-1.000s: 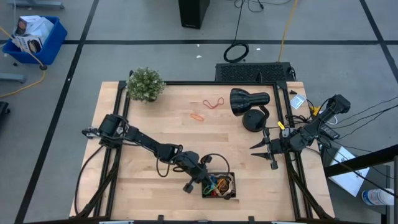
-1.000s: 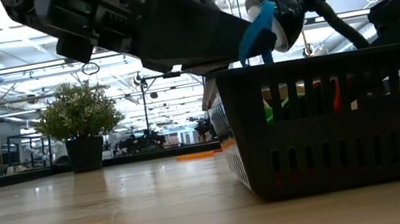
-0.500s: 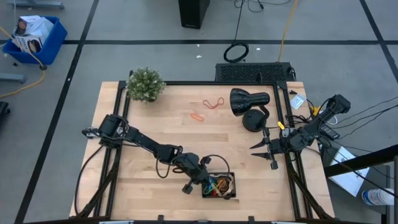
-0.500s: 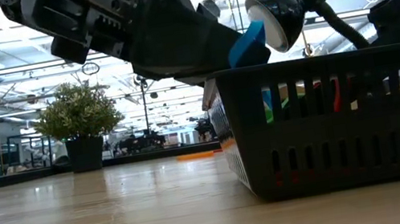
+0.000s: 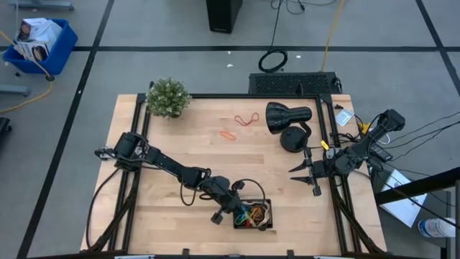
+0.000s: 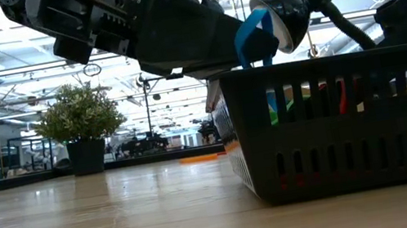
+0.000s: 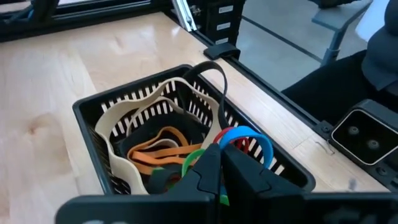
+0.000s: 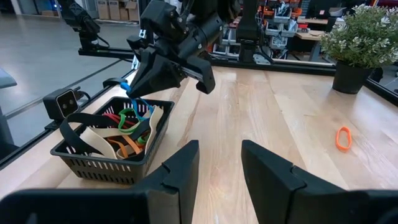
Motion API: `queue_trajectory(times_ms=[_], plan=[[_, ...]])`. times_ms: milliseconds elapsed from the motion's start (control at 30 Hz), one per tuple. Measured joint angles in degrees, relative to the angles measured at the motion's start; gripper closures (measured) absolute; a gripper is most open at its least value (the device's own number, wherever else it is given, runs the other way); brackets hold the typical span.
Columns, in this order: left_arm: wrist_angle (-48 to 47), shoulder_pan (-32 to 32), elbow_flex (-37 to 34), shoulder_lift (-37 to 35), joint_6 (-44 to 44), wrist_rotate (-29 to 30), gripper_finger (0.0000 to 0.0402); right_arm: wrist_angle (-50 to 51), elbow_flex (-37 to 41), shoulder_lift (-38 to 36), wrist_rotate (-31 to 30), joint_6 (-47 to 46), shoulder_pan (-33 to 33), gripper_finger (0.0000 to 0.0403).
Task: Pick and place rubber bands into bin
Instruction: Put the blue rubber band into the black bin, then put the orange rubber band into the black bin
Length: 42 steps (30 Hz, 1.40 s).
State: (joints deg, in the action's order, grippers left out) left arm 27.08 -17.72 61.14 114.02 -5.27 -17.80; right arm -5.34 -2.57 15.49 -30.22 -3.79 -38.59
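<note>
The bin [image 5: 267,216] is a small black tray with slatted walls at the table's near edge; it also shows in the low view [image 6: 355,130] and the left wrist view [image 7: 130,87]. It holds tan, orange, green, red and black rubber bands. My left gripper [image 7: 221,152] is just above its rim, shut on a blue rubber band [image 7: 261,140]. A red band [image 5: 248,119] and an orange band [image 5: 228,134] lie flat on the far half of the table. My right gripper [image 8: 221,168] is open and empty near the table's right edge [image 5: 303,181]. My left gripper pinches the blue rubber band at one end of its loop [image 7: 231,135] between its two fingertips. The fingers slant down toward the bin. The rest of the loop [image 6: 252,35] hangs beyond the fingertips, down into the bin among the bands inside.
A black lamp [image 5: 287,115] stands at the far right of the table, and a potted plant [image 5: 167,97] at the far left corner. The orange band also shows in the right wrist view [image 8: 343,138]. A bare stretch of wood lies between the bin and the loose bands.
My left gripper has barely moved, still shut on the blue band, which has swung a little.
</note>
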Motion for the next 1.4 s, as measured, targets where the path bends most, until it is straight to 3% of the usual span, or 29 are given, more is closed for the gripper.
queue_trajectory(times_ms=[133, 533, 800, 933, 1133, 1400], plan=[[-0.1, 0.1, 0.0, 0.0, 1.1, -0.1, 0.0361, 0.0, 0.0, 0.0, 0.0, 0.0, 0.0, 0.0286], [-0.3, 0.1, 0.0, 0.0, 1.6, 0.0, 0.0236, 0.0, 0.0, 0.0, 0.0, 0.0, 0.0, 0.0287], [-2.1, 0.9, 0.0, -2.5, 2.0, 0.3, 0.0213, 0.0, 0.0, 0.0, 0.0, 0.0, 0.0, 0.0286], [-8.5, 1.7, 0.0, -7.1, 2.0, 2.1, 0.0213, 0.0, 0.0, 0.0, 0.0, 0.0, 0.0, 0.0286], [-21.9, 3.1, 0.1, -15.7, -1.8, 10.1, 0.0213, 0.1, 0.0, 0.0, 0.0, 0.0, 0.0, 0.0286], [-40.5, 10.9, 0.1, -25.0, 0.9, 15.4, 0.0213, 0.2, 0.0, 0.2, 0.0, 0.2, 0.0, 0.0287]])
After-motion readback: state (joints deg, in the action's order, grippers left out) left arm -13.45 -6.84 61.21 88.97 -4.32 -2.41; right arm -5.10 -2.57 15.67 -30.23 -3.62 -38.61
